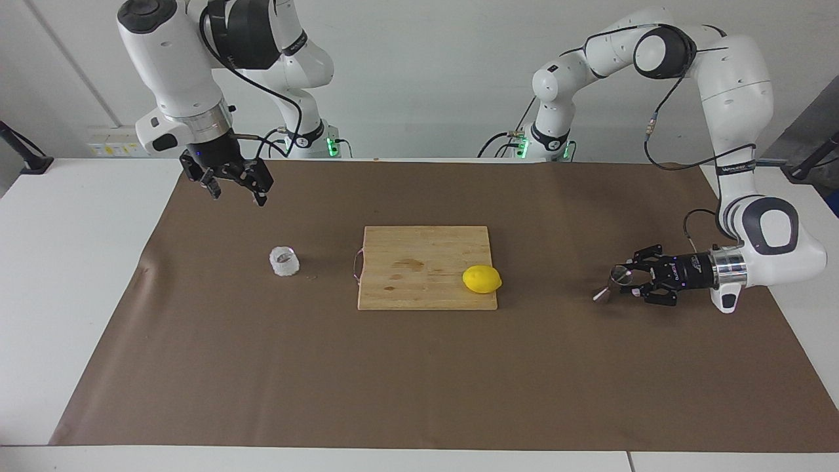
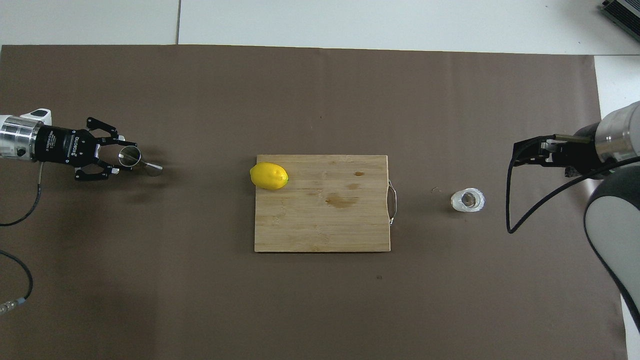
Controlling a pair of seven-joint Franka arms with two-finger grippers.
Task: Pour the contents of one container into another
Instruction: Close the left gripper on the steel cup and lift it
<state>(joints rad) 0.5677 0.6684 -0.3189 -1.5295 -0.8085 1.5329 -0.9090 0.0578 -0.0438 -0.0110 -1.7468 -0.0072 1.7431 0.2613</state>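
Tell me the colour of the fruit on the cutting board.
The lemon is bright yellow, clearest in the overhead view, at a corner of the pale wooden cutting board.

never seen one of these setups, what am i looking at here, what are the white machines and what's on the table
These are two white robot arms bolted at one end of a table, each ending in a black two-fingered hand. One picture is taken from across the table, facing the arms; the other looks down from above their own end, so the sides swap between the two.

On the brown mat lies a wooden cutting board with a lemon on it. Toward the right arm's end stands a small clear glass tumbler, untouched.

The left hand lies low and sideways at the left arm's end, with its fingers around a small metal jigger; I can't tell whether they grip it yet. The right hand waits open in the air, with the tumbler lower in the facing view.
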